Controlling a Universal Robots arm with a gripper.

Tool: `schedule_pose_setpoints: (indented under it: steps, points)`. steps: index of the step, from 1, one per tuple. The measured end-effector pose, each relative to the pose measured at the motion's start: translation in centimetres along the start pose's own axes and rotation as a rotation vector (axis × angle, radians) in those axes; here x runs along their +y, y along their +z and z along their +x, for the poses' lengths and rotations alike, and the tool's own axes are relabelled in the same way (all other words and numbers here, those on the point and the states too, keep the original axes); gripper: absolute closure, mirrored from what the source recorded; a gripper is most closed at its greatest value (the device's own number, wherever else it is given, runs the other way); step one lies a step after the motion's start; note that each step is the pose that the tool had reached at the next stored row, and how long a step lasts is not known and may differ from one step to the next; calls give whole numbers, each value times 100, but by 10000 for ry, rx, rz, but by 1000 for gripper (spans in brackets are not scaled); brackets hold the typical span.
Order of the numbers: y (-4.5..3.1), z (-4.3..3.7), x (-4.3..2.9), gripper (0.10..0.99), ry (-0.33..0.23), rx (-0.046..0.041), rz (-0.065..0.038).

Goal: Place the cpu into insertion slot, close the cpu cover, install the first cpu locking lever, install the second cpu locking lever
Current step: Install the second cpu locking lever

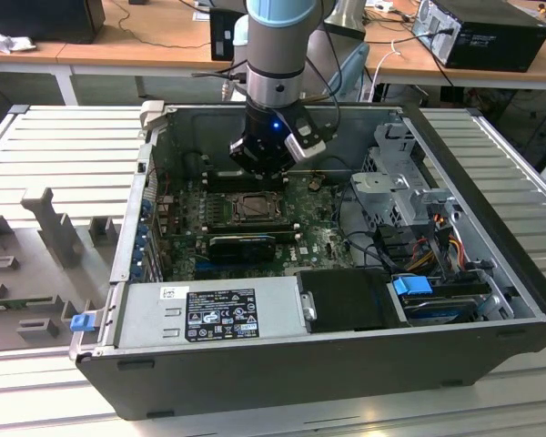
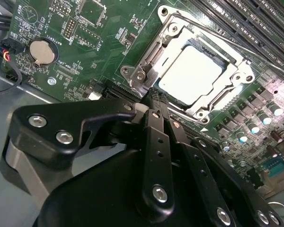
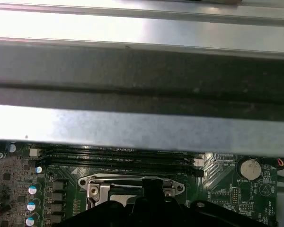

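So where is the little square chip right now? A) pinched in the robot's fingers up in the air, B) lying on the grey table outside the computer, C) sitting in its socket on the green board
C: in the second wrist view the cpu lies flat in the insertion slot, with the cpu cover framing it, on the green motherboard.

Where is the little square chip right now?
The cpu sits in the insertion slot under the cpu cover on the green motherboard, just beyond the gripper.
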State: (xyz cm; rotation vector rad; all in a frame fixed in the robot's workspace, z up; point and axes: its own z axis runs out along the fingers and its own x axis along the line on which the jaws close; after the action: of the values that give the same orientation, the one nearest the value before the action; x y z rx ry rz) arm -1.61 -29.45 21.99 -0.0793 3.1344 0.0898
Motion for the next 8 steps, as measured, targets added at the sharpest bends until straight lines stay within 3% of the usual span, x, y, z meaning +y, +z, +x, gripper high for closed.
schedule_pose_setpoints:
  steps: [8]
  points:
    - [-2, 1, -40, 980, 0, -1, 0]
